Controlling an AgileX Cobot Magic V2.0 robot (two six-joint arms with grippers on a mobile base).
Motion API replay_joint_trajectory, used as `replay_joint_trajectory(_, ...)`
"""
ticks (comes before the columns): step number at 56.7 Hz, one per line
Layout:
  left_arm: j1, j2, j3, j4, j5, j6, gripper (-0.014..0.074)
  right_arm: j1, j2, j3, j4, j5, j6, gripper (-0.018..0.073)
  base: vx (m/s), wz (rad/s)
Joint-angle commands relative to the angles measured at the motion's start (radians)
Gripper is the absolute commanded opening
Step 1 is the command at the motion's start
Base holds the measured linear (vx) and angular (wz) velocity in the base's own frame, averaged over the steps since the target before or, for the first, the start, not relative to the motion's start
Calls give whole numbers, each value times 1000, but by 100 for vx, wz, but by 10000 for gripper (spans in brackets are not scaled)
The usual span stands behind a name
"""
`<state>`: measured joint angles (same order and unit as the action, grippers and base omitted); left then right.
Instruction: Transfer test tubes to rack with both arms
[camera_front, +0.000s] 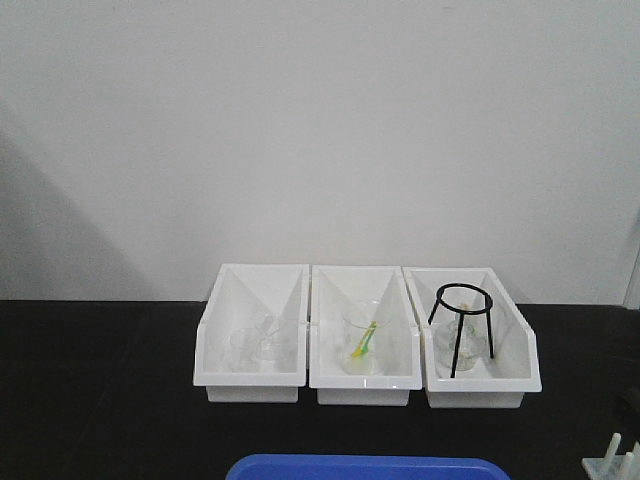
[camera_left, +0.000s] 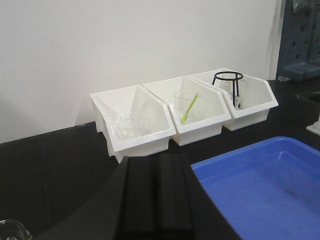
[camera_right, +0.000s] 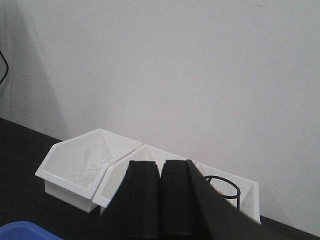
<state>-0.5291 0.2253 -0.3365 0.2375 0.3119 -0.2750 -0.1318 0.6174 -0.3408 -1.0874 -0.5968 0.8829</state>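
The white rack (camera_front: 612, 460) shows only as a few pegs at the front view's bottom right corner. Clear glassware (camera_front: 255, 345) sits in the left white bin (camera_front: 250, 385). A slender tube-like piece (camera_front: 268, 325) leans there, but I cannot tell test tubes from beakers. The glassware also shows in the left wrist view (camera_left: 129, 124) and the right wrist view (camera_right: 87, 167). My left gripper (camera_left: 159, 162) has its black fingers pressed together, empty, above the dark table in front of the left bin. My right gripper (camera_right: 160, 170) is shut and empty, facing the bins. Neither arm shows in the front view.
The middle bin (camera_front: 365, 385) holds a beaker with a yellow-green stick (camera_front: 364, 340). The right bin (camera_front: 480, 390) holds a black wire tripod ring (camera_front: 462, 325). A blue tray (camera_left: 260, 190) lies in front of the bins. A glass rim (camera_left: 12, 231) shows at the left wrist view's bottom left.
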Motion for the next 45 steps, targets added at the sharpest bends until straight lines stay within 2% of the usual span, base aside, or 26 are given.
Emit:
replay_joint_trajectory(1, 0, 15, -25, -31, -87, -7, -15, 0, 0, -28, 20, -40, 2, -7, 0, 0)
replay_joint_trajectory(8, 48, 9, -21, -52, -67, 69, -15, 0, 0, -28, 13, -40, 2, -7, 0, 0)
replay_joint_trajectory(17, 168, -38, 53, -129, -93, 187, -15, 0, 0, -28, 13, -40, 2, -7, 0, 0)
replay_joint_trajectory(26, 286, -180, 220, -204, -186, 191, -15, 0, 0, -28, 13, -40, 2, -7, 0, 0)
replay_joint_trajectory(30, 332, -254, 287, -212, -205, 192, -15, 0, 0, -28, 13, -40, 2, -7, 0, 0)
replay_joint_trajectory(37, 374, -248, 365, -214, -216, 184, -15, 0, -1, -26, 13, -40, 2, -7, 0, 0)
replay_joint_trajectory(45, 380, -255, 395, -220, -195, 194, -15, 0, 4, -25, 13, -39, 2, -7, 0, 1)
